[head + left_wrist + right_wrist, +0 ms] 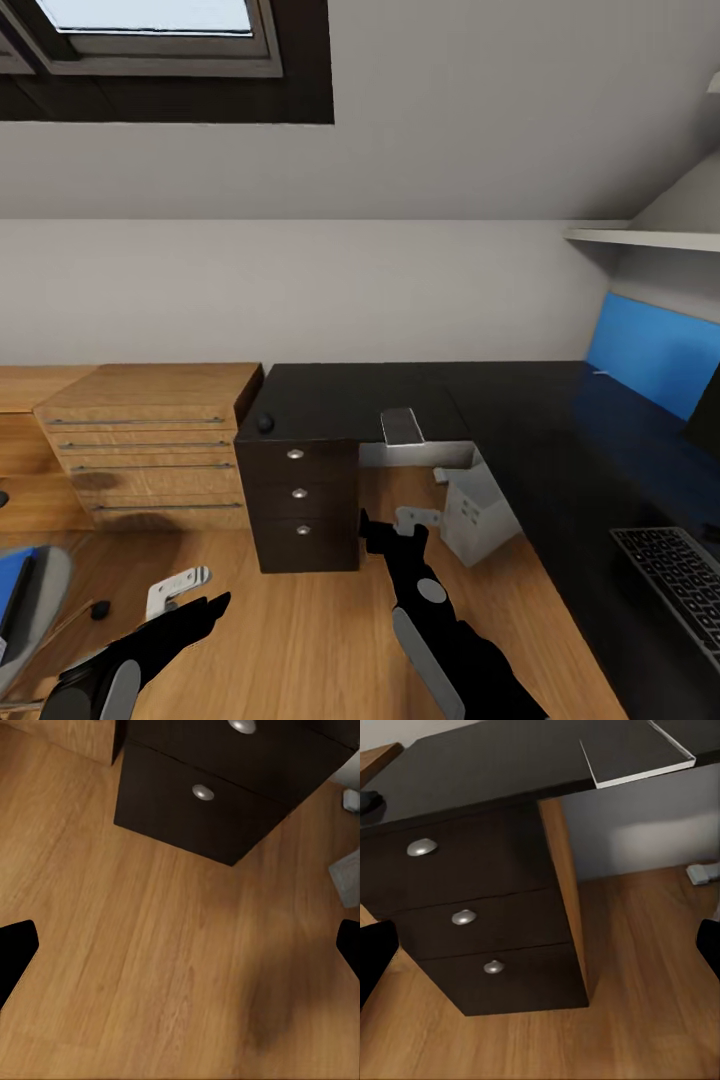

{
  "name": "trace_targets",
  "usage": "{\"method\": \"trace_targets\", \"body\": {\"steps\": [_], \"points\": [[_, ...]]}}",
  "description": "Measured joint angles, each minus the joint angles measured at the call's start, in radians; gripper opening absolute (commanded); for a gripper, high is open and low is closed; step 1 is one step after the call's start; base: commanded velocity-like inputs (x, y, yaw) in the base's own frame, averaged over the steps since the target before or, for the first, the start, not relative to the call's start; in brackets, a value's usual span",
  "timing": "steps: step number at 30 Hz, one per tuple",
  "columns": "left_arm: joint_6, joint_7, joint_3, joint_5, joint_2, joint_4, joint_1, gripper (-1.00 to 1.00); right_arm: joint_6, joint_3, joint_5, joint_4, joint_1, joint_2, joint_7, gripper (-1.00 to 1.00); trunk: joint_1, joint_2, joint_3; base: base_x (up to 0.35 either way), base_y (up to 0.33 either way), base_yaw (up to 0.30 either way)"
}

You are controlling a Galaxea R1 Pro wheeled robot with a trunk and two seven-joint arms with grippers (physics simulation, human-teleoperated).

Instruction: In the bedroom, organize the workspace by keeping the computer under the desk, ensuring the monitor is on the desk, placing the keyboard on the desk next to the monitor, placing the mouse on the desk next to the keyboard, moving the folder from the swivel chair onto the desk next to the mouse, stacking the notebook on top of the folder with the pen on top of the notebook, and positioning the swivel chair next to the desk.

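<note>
Folder (10, 590): a blue sliver at the far left edge, lying on the swivel chair (40, 610); both are cut off by the frame, so neither shape reads fully.
Left gripper (190, 592): spread wide and holding nothing, hanging low over the wooden floor (300, 640), near the chair.
Mouse (265, 423): a small dark lump on the desk (340, 395), at the corner above the drawers (300, 500); dark on black, so easy to miss.
Right gripper (400, 525): open and empty, hovering in front of the drawer stack.
Computer (478, 512): white case on the floor under the desk, just right of that gripper.
Keyboard (675, 585): on the desk's right wing, partly out of frame.
Monitor (705, 415): only a black edge at the far right, I think.
Risk: swinging left for the folder could knock the right arm into the drawers or nudge the wheeled chair away.
Hidden: notebook and pen cannot be made out.
</note>
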Motion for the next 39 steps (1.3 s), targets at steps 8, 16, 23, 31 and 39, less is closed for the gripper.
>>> {"method": "trace_targets", "body": {"steps": [8, 16, 23, 31, 39], "points": [[0.000, 0.000, 0.000, 0.000, 0.000, 0.000, 0.000, 1.00, -0.003, 0.001, 0.000, -0.002, 0.000, -0.002, 0.000, 1.00, 0.000, 0.000, 0.000, 0.303, 0.137, 0.000], [0.000, 0.000, -0.001, 0.000, 0.000, 0.000, 0.000, 1.00, -0.004, 0.002, 0.000, -0.018, 0.000, -0.006, -0.001, 1.00, 0.000, 0.000, 0.000, 0.303, 0.139, 0.006], [0.000, 0.001, -0.002, 0.000, 0.000, 0.000, 0.000, 1.00, -0.012, 0.004, 0.001, -0.021, 0.000, -0.006, -0.002, 1.00, 0.000, 0.000, 0.000, 0.308, 0.085, 0.181], [0.000, 0.002, -0.005, 0.000, -0.002, 0.003, 0.000, 1.00, -0.023, 0.010, 0.004, -0.023, 0.000, -0.004, -0.041, 1.00, 0.000, 0.000, -0.002, 0.313, 0.005, 0.212], [0.000, 0.000, 0.000, 0.000, 0.000, 0.003, 0.000, 1.00, -0.024, 0.040, 0.044, -0.025, 0.000, 0.000, -0.101, 1.00, 0.000, 0.000, -0.003, 0.311, 0.000, 0.056]]}}
